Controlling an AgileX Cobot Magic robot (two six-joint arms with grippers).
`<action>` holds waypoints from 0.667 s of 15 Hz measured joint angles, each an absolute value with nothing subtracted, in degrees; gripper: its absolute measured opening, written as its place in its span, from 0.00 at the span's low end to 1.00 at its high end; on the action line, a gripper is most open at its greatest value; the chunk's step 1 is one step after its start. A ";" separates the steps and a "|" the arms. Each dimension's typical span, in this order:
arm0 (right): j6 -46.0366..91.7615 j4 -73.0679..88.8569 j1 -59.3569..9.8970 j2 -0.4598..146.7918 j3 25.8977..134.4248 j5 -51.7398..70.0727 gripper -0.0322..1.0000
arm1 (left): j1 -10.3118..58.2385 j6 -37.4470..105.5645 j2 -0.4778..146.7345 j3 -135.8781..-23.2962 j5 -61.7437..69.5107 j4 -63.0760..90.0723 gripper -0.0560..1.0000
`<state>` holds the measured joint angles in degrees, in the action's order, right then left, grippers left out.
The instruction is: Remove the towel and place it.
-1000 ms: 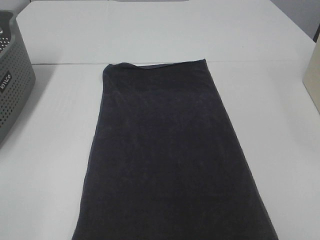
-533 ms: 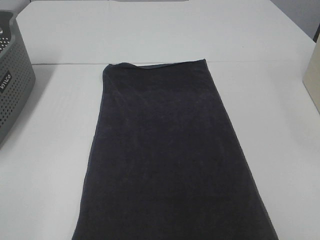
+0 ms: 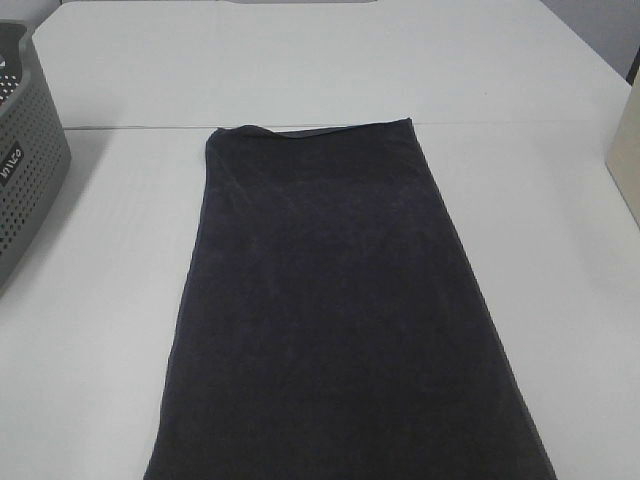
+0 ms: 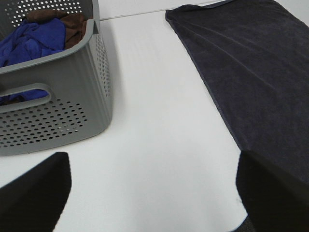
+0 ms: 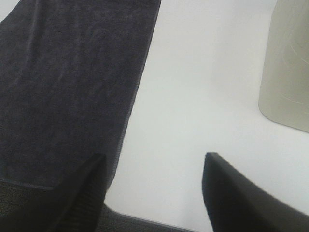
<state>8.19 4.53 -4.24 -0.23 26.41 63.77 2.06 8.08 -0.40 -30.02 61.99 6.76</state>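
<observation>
Two tools are seen only in the wrist views, low at the near edge of the desk [image 3: 560, 250], and neither appears in the high view. The left tool [image 4: 152, 186] is held with its fingers wide apart over bare desk, nothing between them; the right tool [image 5: 154, 191] is likewise spread and empty. The towel [image 3: 335, 320] is laid flat between the two arms, its long axis running from the near edge straight away toward the far side, where its short end is slightly rumpled at one corner. From the left tool the towel lies toward the middle, with one finger at its long hem; from the right tool it also lies toward the middle, with one finger over its near corner. Neither arm is judged clearly nearer, so a grasp from either side seems open. Farther off on the left a grey basket [image 4: 72, 96] holding blue and brown cloth is stood well apart from the towel, and a pale bin [image 5: 289, 72] is stood on the right.
</observation>
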 joint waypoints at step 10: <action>8.19 4.53 -4.24 -0.23 26.41 63.77 0.59 | 2.06 8.08 -0.40 -30.02 61.99 6.76 0.88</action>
<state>8.19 4.53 -4.24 -0.23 26.41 63.77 2.06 8.08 -0.40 -30.02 61.99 6.76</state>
